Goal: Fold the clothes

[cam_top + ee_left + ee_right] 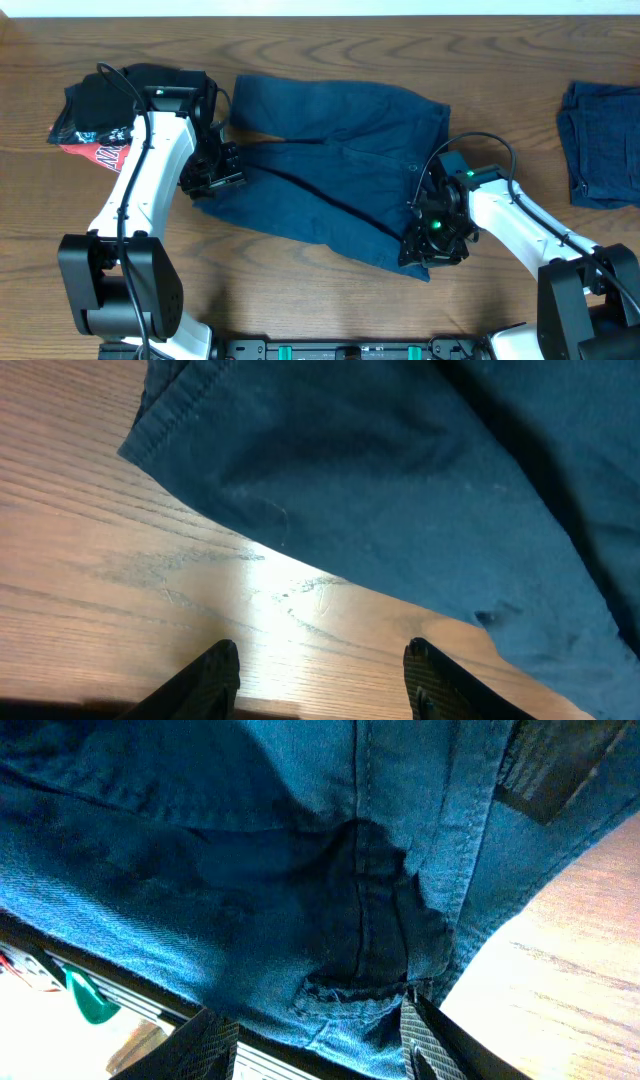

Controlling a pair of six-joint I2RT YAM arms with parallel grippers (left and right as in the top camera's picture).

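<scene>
Right hand [318, 1042] at waistband of shorts [330, 170]; left hand [322, 682] gapes above table [150, 590].

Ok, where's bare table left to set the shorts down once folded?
Widest free patch: the table between the navy shorts and the folded blue piece. Also the near-edge strip below the shorts. Crowded at far left around the black and printed pile and left end effector.
</scene>
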